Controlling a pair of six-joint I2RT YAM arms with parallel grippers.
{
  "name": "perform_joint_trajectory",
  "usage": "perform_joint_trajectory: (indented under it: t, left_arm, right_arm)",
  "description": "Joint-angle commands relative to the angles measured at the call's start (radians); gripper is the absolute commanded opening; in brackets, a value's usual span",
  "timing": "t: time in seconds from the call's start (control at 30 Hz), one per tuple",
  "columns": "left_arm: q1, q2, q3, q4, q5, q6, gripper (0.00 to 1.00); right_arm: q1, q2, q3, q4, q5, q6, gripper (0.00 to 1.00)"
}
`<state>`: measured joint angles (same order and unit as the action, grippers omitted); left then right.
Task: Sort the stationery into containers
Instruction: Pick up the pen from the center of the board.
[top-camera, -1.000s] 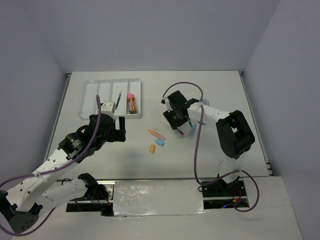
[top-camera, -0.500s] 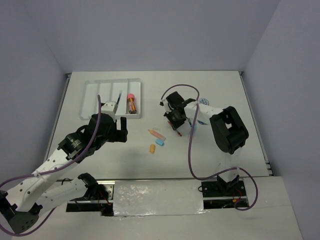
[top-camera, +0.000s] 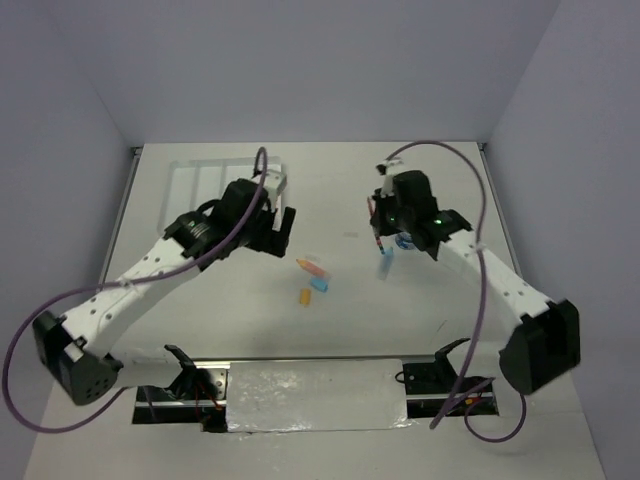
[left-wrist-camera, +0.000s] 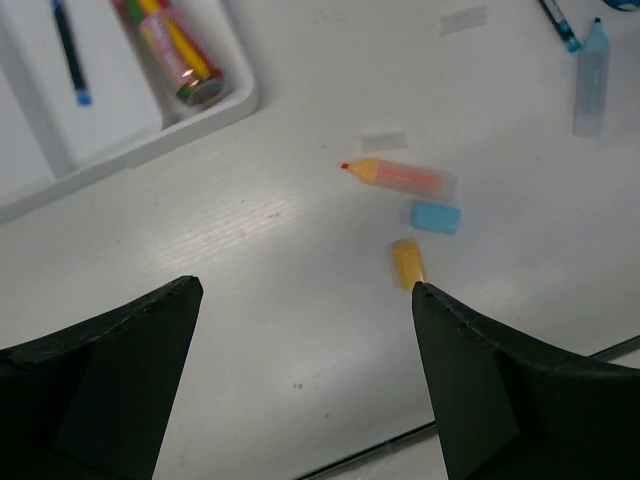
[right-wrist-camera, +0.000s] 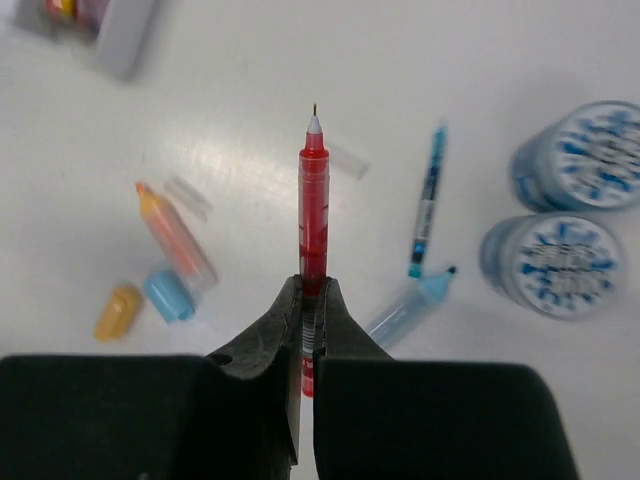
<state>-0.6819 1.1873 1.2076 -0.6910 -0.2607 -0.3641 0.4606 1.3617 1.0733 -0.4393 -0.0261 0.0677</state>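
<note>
We have the right jaws clamped on the red pen (right-wrist-camera: 314, 200) near its back end, tip pointing forward. It is lifted off the worktop (top-camera: 350, 190), ready, we judge, to travel to the tray (top-camera: 197, 180). The left jaws stand wide apart above the highlighter (left-wrist-camera: 400, 177) and two highlighter caps, probably passing them by toward the pens on the right. A blue pen (right-wrist-camera: 427, 200), a tube (right-wrist-camera: 405, 308) and two tubs (right-wrist-camera: 585, 140) lie loose on the worktop.

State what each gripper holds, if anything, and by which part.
The right gripper pinches the red pen near its back end; the left gripper is open, holding nothing.
</note>
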Motion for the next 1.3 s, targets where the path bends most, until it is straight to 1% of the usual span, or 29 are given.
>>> perform_joint_trajectory:
  t: [0.0, 0.03, 0.07, 0.1, 0.13, 0.17, 0.2, 0.23, 0.27, 0.3, 0.33, 0.37, 0.4, 0.53, 0.6, 0.67, 0.7, 0.77, 0.8, 0.9, 0.97, 1.17, 1.27]
  left_arm:
    - [0.002, 0.17, 0.151, 0.024, 0.152, 0.2, 0.99]
    - [0.001, 0.249, 0.196, 0.042, 0.225, 0.276, 0.99]
    - [0.001, 0.283, 0.211, 0.1, 0.241, 0.312, 0.99]
    - [0.001, 0.317, 0.224, 0.137, 0.25, 0.347, 0.99]
    - [0.002, 0.368, 0.225, 0.187, 0.277, 0.437, 0.99]
    - [0.002, 0.392, 0.225, 0.264, 0.314, 0.486, 0.99]
    - [-0.004, 0.456, 0.237, 0.272, 0.358, 0.534, 0.99]
    - [-0.007, 0.495, 0.291, 0.271, 0.449, 0.609, 0.99]
    - [-0.01, 0.53, 0.328, 0.265, 0.483, 0.641, 0.99]
    - [-0.018, 0.573, 0.367, 0.231, 0.507, 0.677, 0.99]
    - [-0.022, 0.651, 0.451, 0.214, 0.544, 0.736, 0.99]
    - [-0.025, 0.687, 0.486, 0.212, 0.545, 0.755, 0.99]
    - [-0.027, 0.748, 0.538, 0.225, 0.543, 0.787, 0.99]
    - [-0.027, 0.871, 0.615, 0.232, 0.597, 0.872, 0.99]
    - [-0.025, 0.941, 0.68, 0.2, 0.592, 0.905, 0.98]
    - [-0.025, 0.988, 0.727, 0.176, 0.578, 0.935, 0.95]
    - [-0.024, 1.03, 0.769, 0.17, 0.568, 0.945, 0.93]
    - [-0.024, 1.074, 0.816, 0.142, 0.552, 0.961, 0.91]
    - [-0.021, 1.115, 0.867, 0.122, 0.554, 0.976, 0.88]
    - [-0.015, 1.193, 0.957, 0.048, 0.589, 1.007, 0.83]
    - [-0.013, 1.233, 0.987, 0.024, 0.592, 1.025, 0.79]
    - [-0.001, 1.279, 1.012, -0.008, 0.618, 1.044, 0.72]
    - [0.002, 1.288, 1.008, -0.016, 0.638, 1.045, 0.71]
  right_arm:
    - [-0.071, -0.181, -0.087, 0.045, 0.087, 0.191, 0.0]
    - [-0.083, -0.215, -0.123, 0.031, 0.139, 0.219, 0.0]
    - [-0.108, -0.286, -0.14, 0.028, 0.156, 0.266, 0.0]
    - [-0.112, -0.32, -0.186, 0.03, 0.163, 0.282, 0.0]
    - [-0.122, -0.36, -0.209, 0.039, 0.149, 0.296, 0.0]
    - [-0.126, -0.433, -0.228, 0.042, 0.141, 0.317, 0.0]
    - [-0.134, -0.467, -0.26, 0.042, 0.131, 0.326, 0.0]
    - [-0.135, -0.505, -0.275, 0.039, 0.106, 0.333, 0.0]
    - [-0.134, -0.579, -0.289, 0.036, 0.091, 0.34, 0.0]
    - [-0.135, -0.613, -0.308, 0.031, 0.075, 0.34, 0.0]
    - [-0.134, -0.647, -0.311, 0.008, 0.065, 0.342, 0.0]
    - [-0.134, -0.706, -0.315, -0.002, 0.037, 0.34, 0.0]
    - [-0.135, -0.729, -0.317, -0.03, 0.025, 0.336, 0.0]
    - [-0.135, -0.837, -0.294, -0.129, -0.018, 0.296, 0.0]
    - [-0.134, -0.863, -0.289, -0.159, -0.015, 0.287, 0.0]
    - [-0.129, -0.897, -0.306, -0.153, -0.017, 0.294, 0.0]
    - [-0.129, -0.9, -0.312, -0.133, -0.053, 0.293, 0.0]
    - [-0.131, -0.898, -0.323, -0.118, -0.089, 0.294, 0.0]
    - [-0.129, -0.895, -0.331, -0.111, -0.115, 0.294, 0.0]
    - [-0.128, -0.898, -0.334, -0.107, -0.129, 0.294, 0.0]
    - [-0.126, -0.908, -0.326, -0.108, -0.124, 0.291, 0.0]
    - [-0.119, -0.901, -0.306, -0.11, -0.136, 0.281, 0.0]
    - [-0.117, -0.898, -0.3, -0.11, -0.141, 0.279, 0.0]
